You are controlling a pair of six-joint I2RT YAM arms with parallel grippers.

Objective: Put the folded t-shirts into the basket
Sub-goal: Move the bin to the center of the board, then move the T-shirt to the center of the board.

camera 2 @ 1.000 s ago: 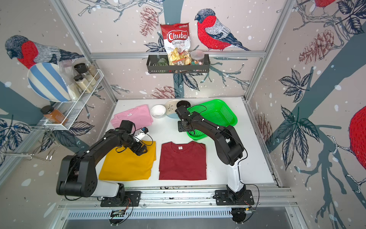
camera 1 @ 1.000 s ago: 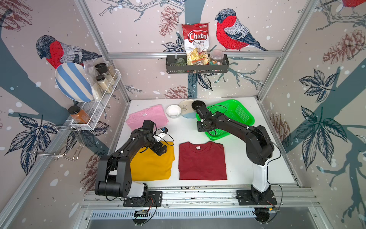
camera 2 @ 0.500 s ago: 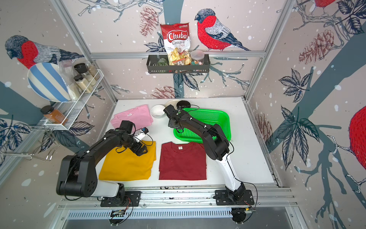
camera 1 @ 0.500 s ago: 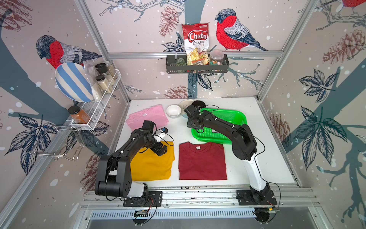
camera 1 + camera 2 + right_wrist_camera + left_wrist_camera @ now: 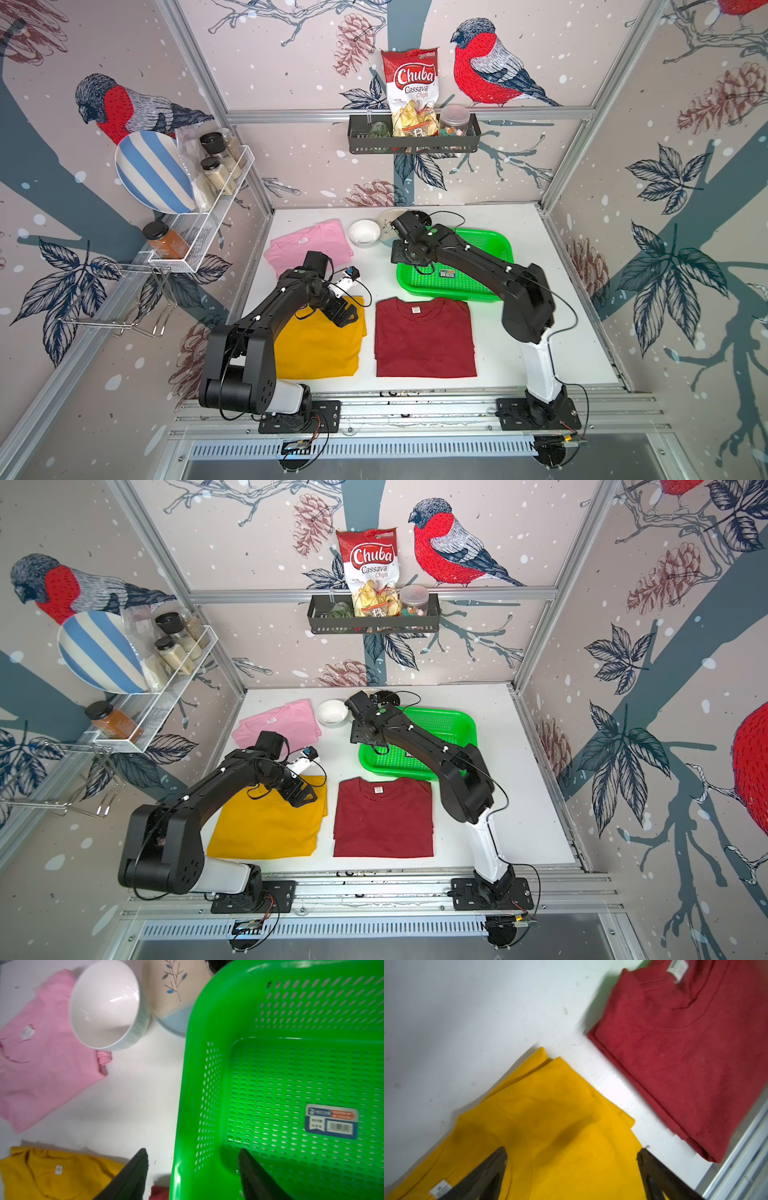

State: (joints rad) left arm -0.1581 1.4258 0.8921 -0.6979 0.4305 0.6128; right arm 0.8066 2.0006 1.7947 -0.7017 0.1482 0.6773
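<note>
The left jaws stand wide apart over the collar end of the mustard yellow folded cotton t-shirt [image 5: 550, 1122] and hold nothing; whether they touch the cloth cannot be told. The right jaws, also apart, straddle a side wall of the empty bright green perforated plastic basket [image 5: 187, 1076] without clamping it. The dark red folded t-shirt [image 5: 424, 336] lies just beside the basket's near rim. The yellow one lies left of the basket and nearer the left arm, and the light pink folded t-shirt [image 5: 307, 249] lies well to the basket's left.
</note>
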